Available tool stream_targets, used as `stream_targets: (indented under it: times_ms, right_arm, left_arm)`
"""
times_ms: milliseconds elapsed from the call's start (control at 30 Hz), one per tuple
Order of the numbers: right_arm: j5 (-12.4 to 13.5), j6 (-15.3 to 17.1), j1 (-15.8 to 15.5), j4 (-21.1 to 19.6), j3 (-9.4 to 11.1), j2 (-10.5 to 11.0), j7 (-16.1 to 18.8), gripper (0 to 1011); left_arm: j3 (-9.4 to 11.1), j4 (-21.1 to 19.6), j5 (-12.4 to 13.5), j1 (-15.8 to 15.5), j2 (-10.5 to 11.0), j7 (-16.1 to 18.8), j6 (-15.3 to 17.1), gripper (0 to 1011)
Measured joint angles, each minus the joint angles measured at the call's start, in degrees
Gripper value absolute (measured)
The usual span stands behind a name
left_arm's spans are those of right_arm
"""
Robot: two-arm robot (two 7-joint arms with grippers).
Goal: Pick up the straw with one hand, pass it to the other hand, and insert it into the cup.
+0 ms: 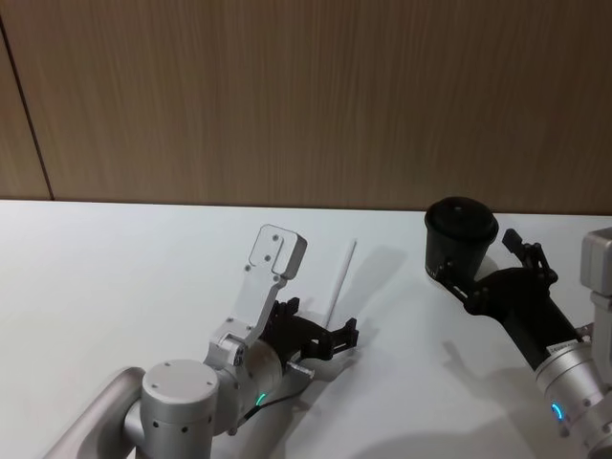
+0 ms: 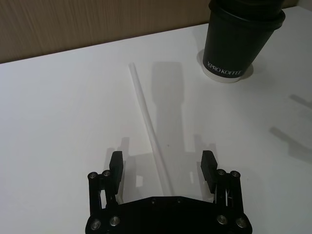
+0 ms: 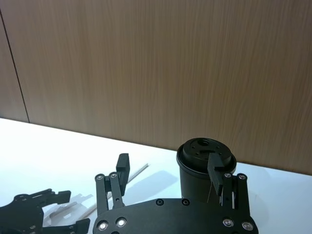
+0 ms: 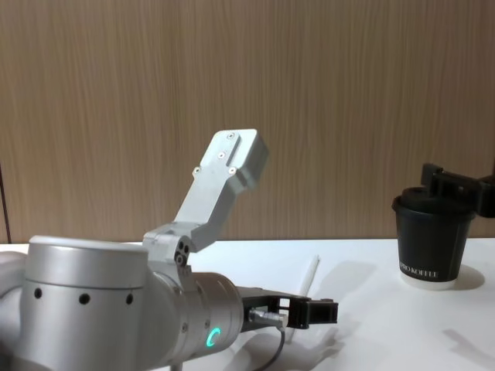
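The white straw [image 1: 340, 285] lies flat on the table, pointing away from me. My left gripper [image 1: 323, 327] is low over the straw's near end, open, with one finger on each side of the straw [image 2: 148, 126] and a gap to both. The black lidded cup [image 1: 460, 235] stands upright at the right; the cup [image 2: 238, 41] carries white lettering. My right gripper [image 1: 480, 263] is open just in front of the cup, holding nothing. From the right wrist, the cup [image 3: 201, 168] sits behind one fingertip [image 3: 216, 171].
The white table [image 1: 115, 287] runs back to a wood-panelled wall [image 1: 306, 96]. The left arm's silver joints [image 4: 85, 309] take up the near left. Bare table lies left of the straw and between straw and cup.
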Motion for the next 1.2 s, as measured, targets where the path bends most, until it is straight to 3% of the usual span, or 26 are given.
stream_targets:
  times_ms: [1033, 1200]
  right_arm:
    - [0.0, 0.0, 0.0, 0.0, 0.0, 0.0, 0.0, 1001]
    - [0.0, 0.0, 0.0, 0.0, 0.0, 0.0, 0.0, 1001]
  left_arm:
    - [-1.17, 2.88, 1.28, 0.02, -2.05, 0.8, 0.31, 1003]
    - [-1.33, 3.06, 1.38, 0.09, -2.16, 0.89, 0.24, 934]
